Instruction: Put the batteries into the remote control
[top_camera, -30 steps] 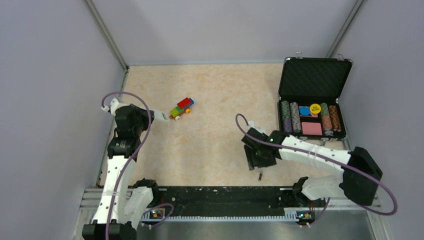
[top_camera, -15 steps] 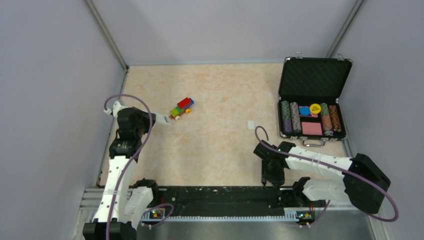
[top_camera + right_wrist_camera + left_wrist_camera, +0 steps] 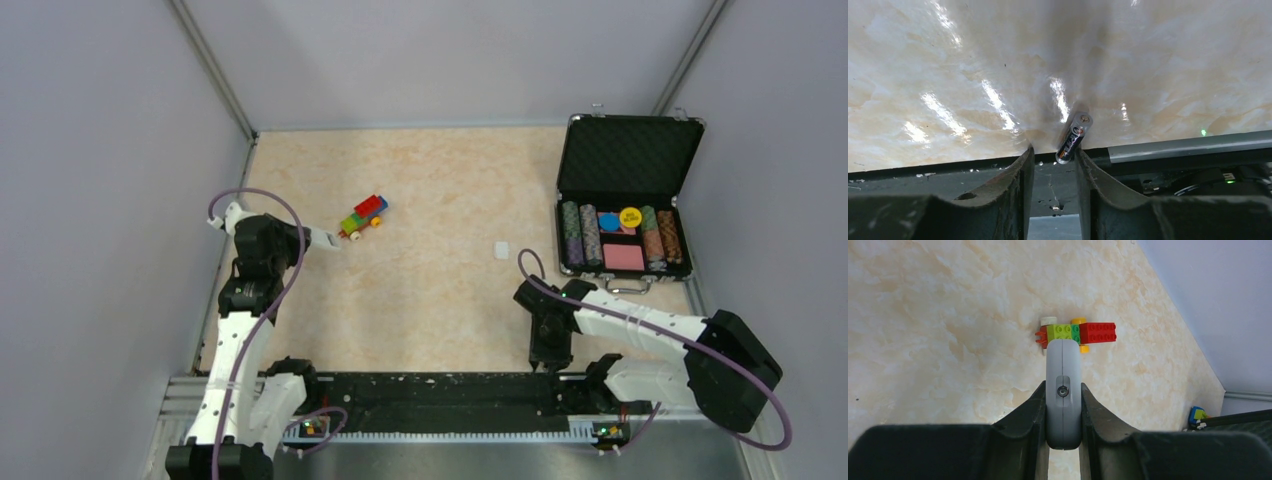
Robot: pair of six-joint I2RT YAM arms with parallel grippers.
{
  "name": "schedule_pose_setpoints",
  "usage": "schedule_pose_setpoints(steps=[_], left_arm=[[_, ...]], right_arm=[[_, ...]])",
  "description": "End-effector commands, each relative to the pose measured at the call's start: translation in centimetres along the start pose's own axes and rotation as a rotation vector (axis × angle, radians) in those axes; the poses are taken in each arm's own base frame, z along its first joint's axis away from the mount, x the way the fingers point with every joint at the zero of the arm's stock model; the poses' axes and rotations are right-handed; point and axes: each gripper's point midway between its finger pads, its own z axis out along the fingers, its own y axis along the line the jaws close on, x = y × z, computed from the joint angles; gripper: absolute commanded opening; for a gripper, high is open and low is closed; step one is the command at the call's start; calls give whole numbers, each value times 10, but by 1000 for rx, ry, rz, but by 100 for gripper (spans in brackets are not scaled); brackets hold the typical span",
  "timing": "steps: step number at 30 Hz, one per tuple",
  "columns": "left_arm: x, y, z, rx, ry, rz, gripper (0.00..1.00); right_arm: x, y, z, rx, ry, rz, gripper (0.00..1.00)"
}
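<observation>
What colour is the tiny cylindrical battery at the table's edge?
The tiny battery is black, silver-tipped; right wrist view.

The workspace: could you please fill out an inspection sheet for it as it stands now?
Surface: beige marbled tabletop.
Job's things: remote control clamped in left gripper; one battery lying at the near edge; second battery not seen.
Clutter: toy-brick train; open chip case; small white piece.
Grippers: left shut on remote control; right gripper open, straddling battery's end.
Cables: purple cable loops on both arms.
Surroundings: grey walls.
</observation>
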Motion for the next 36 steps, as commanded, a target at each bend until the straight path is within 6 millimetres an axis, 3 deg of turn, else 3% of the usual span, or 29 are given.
schedule_pose_setpoints(steps=[1,5,11,16,21,27,31,36], left_arm=[[-23,-16,-8,49,-83,8,0],[-24,-14,-8,44,-88,7,0],[-23,-14,-9,47,-87,-2,0],[-23,-15,-9,49,-88,-1,0],[-22,-14,-9,49,-86,-3,0],[-20,-14,-9,53,-81,-7,0],[-19,-15,-11,61,-78,-12,0],[-18,-21,-13,98,-74,-22,0]], right_arm=[[-40,3,-6,29,-170,-9,40],[-46,1,-15,40,-193,11,50],[-43,-4,-7,27,-167,51,46],[-34,-5,-1,25,-129,65,34],[-28,-5,2,7,-111,71,31],[-29,-5,3,9,-112,43,3],[-51,13,-8,-46,-192,-17,0],[-106,67,-51,-176,-374,-101,0]])
